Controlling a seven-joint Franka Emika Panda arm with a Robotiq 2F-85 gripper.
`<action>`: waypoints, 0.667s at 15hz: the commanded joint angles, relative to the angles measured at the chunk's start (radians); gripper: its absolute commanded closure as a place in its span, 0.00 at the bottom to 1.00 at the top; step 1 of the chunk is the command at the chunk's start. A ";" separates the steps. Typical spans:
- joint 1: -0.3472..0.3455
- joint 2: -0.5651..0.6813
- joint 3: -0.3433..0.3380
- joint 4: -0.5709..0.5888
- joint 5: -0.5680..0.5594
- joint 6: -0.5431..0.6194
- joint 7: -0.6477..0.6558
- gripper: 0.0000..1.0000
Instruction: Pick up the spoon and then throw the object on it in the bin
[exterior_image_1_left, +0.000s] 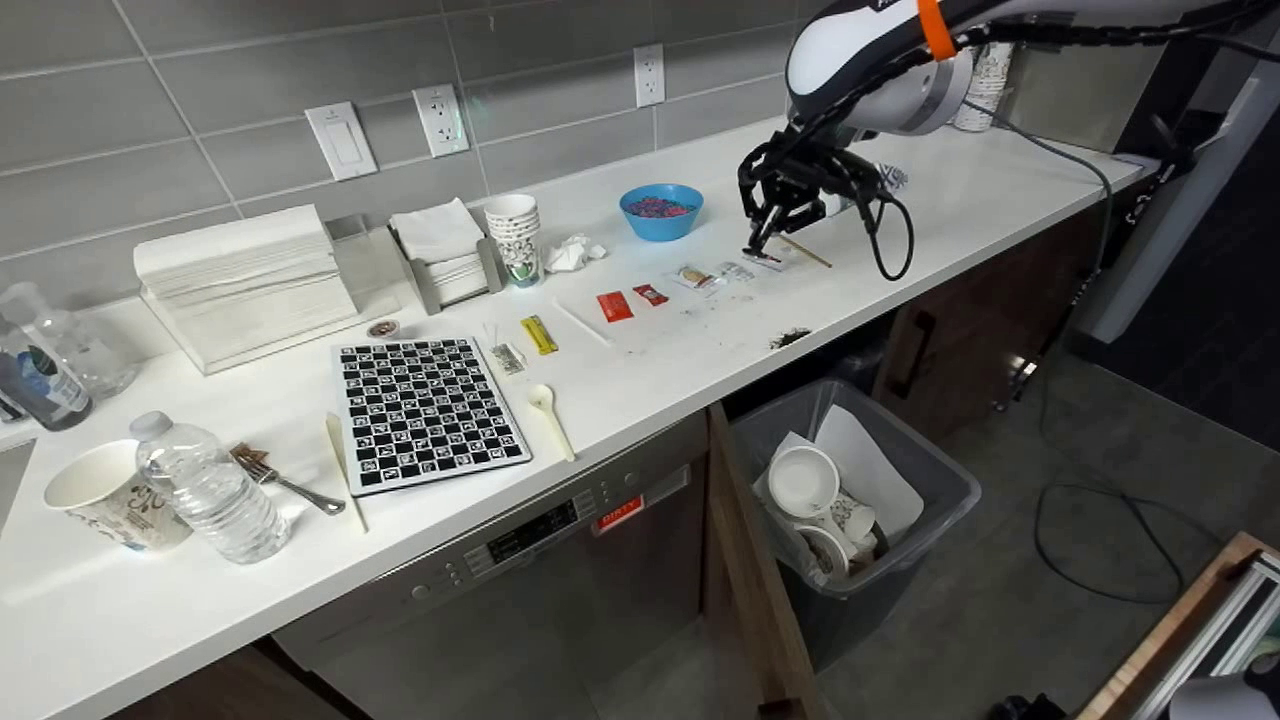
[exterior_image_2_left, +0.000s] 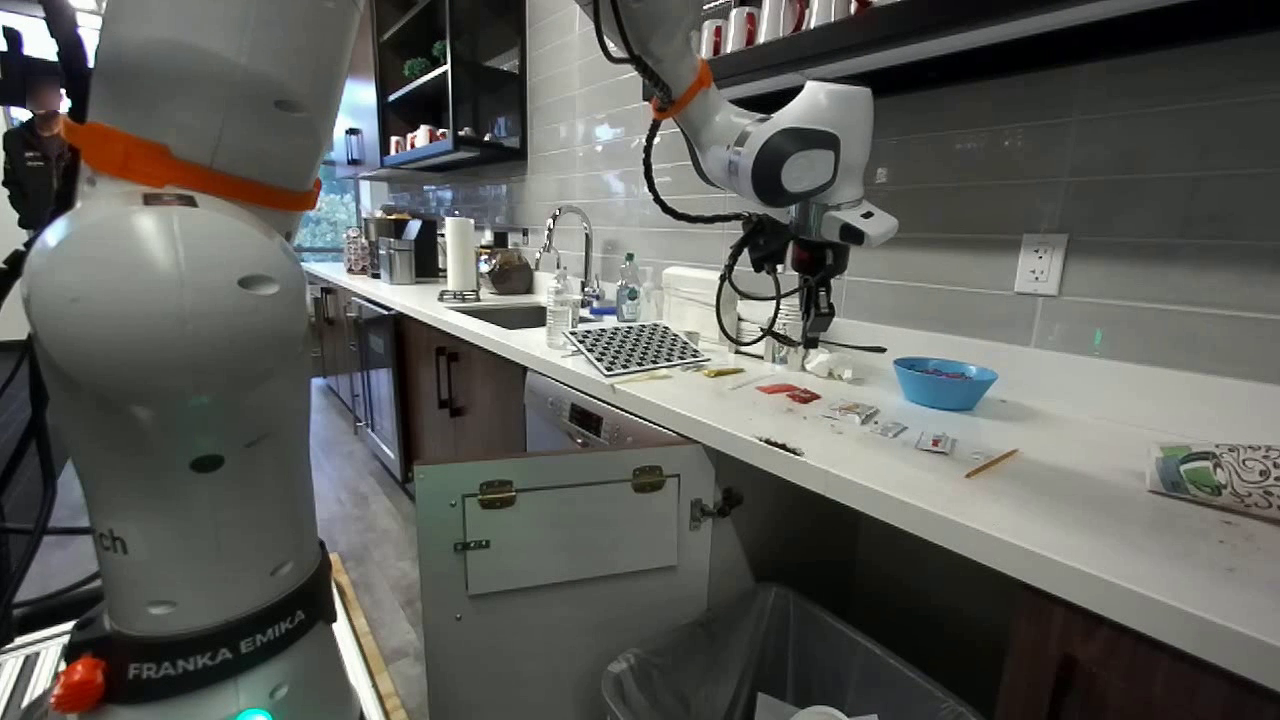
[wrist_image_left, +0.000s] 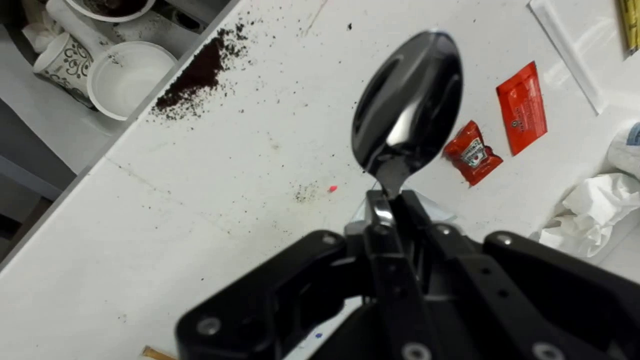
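At far left in an exterior view, a patterned white paper cup (exterior_image_1_left: 120, 500) is standing on the white counter (exterior_image_1_left: 640, 380) just beside a clear plastic bottle (exterior_image_1_left: 215, 490). Near the bottle, a silver metal fork (exterior_image_1_left: 305, 490) is lying with a brown scrap (exterior_image_1_left: 250, 456) at its tines. Next, a flat board with a black-and-white check pattern (exterior_image_1_left: 430, 420) is lying near a cream-coloured spoon (exterior_image_1_left: 550, 420). Farther right, a slim yellow packet (exterior_image_1_left: 538, 335), a thin white stick (exterior_image_1_left: 582, 322) and two small red packets (exterior_image_1_left: 614, 306) are lying, and a round blue bowl (exterior_image_1_left: 661, 228) is standing behind them, holding small coloured bits (exterior_image_1_left: 658, 207).

Right of that bowl, the black two-fingered gripper (wrist_image_left: 392, 199) is hovering over the counter. In the wrist view its fingertips are clenching a slender grey metal spoon (wrist_image_left: 410, 95) by the neck, and the spoon's shiny oval end is pointing out past them, raised clear of the counter. A dark brown crumbly spill (exterior_image_1_left: 790, 338) is lying at the counter's front edge. Last, below that edge, a dark grey, square, plastic-lined bin (exterior_image_1_left: 845, 622) is standing, while white bowls (exterior_image_1_left: 803, 482) and a patterned paper cup (exterior_image_1_left: 853, 516) are resting inside it.
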 joint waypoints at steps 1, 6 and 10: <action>-0.015 0.079 0.021 0.070 0.039 -0.008 0.026 0.98; -0.016 0.156 0.023 0.131 0.061 -0.011 0.058 0.98; -0.020 0.217 0.031 0.172 0.083 -0.011 0.078 0.98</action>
